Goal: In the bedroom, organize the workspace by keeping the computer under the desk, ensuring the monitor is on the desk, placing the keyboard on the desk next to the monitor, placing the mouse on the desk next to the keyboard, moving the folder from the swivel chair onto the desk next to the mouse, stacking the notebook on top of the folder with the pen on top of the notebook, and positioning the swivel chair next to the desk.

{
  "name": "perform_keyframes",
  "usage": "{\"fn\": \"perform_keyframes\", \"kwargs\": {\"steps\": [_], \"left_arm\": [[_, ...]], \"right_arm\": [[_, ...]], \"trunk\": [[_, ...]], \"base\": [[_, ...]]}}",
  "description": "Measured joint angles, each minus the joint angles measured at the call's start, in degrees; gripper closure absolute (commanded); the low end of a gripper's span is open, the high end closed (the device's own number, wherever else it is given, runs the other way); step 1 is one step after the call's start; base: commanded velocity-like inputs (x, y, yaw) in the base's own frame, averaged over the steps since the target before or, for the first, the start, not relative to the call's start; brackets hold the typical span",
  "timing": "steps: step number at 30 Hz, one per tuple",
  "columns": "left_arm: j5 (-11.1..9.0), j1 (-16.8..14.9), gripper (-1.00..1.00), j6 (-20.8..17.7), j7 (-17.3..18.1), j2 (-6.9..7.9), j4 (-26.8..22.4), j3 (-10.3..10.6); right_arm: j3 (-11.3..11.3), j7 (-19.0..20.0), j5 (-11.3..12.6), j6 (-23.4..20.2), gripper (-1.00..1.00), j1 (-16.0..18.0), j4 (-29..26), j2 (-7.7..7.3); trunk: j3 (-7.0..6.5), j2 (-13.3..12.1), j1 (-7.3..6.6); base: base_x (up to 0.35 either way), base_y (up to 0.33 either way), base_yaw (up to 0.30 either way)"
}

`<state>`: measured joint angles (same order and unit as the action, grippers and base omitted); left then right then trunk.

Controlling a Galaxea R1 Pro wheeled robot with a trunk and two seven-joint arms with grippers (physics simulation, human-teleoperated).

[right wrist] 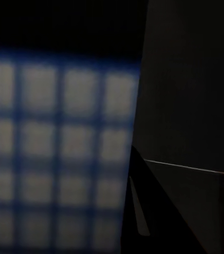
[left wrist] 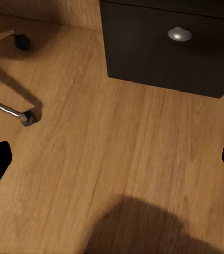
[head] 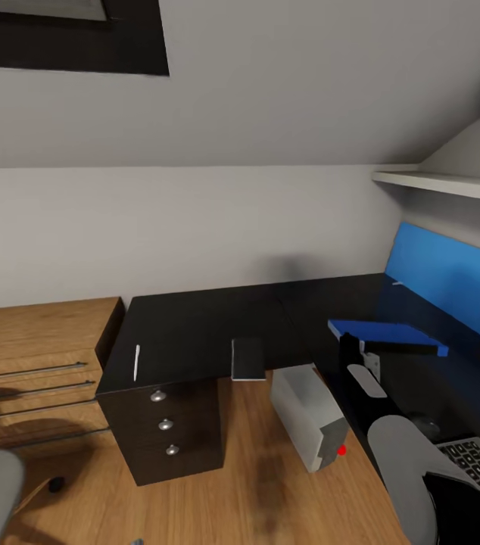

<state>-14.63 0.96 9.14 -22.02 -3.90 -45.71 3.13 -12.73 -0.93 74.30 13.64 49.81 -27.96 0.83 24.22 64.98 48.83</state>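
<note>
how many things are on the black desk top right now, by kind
folder: 1
notebook: 1
pen: 1
keyboard: 1
mouse: 1
total: at least 5 on the desk

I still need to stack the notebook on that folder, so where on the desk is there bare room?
Bare black top lies between the pen and the notebook, and behind both toward the wall. It is crowded by the blue folder, where the right arm reaches over the desk, with the keyboard nearer.
</note>
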Motion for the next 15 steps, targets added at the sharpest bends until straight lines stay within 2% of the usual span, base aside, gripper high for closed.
{"fn": "perform_keyframes", "kwargs": {"steps": [5,7,8,9,11,15], "left_arm": [[0.1,0.0,-1.0,0.0,-0.1,-0.01,0.0,0.0],[0.1,0.0,-1.0,-0.1,-0.1,-0.01,0.0,0.1],[0.1,0.0,-1.0,-0.1,-0.1,-0.01,0.1,0.1],[0.1,0.0,-1.0,-0.1,-0.1,-0.01,0.1,0.1],[0.1,0.0,-1.0,-0.1,-0.1,-0.01,0.1,0.1],[0.1,0.0,-1.0,-0.1,0.0,-0.01,0.1,0.2]], "right_arm": [[0.1,3.6,-0.2,0.1,1.0,-0.1,-0.1,-0.07],[0.2,8.1,-0.3,0.1,1.0,-0.4,-0.1,-0.08],[0.2,13.0,-0.3,0.1,1.0,-0.8,-0.1,-0.08],[0.2,15.6,-0.2,0.1,1.0,-1.2,0.0,-0.08],[0.1,17.2,-0.2,0.1,1.0,-1.5,0.0,-0.08],[0.1,18.0,-0.1,0.0,1.0,-1.7,0.0,-0.11]], "trunk": [[0.9,2.0,1.1],[1.26,2.8,1.54],[1.44,3.2,1.76],[1.62,3.6,1.98],[1.98,4.4,2.42],[2.7,6.0,3.3]], "base": [[0.0,0.0,0.0],[0.0,0.0,0.0],[0.0,0.0,0.0],[0.0,0.0,0.0],[0.0,0.0,0.0],[0.0,0.0,0.0]]}}
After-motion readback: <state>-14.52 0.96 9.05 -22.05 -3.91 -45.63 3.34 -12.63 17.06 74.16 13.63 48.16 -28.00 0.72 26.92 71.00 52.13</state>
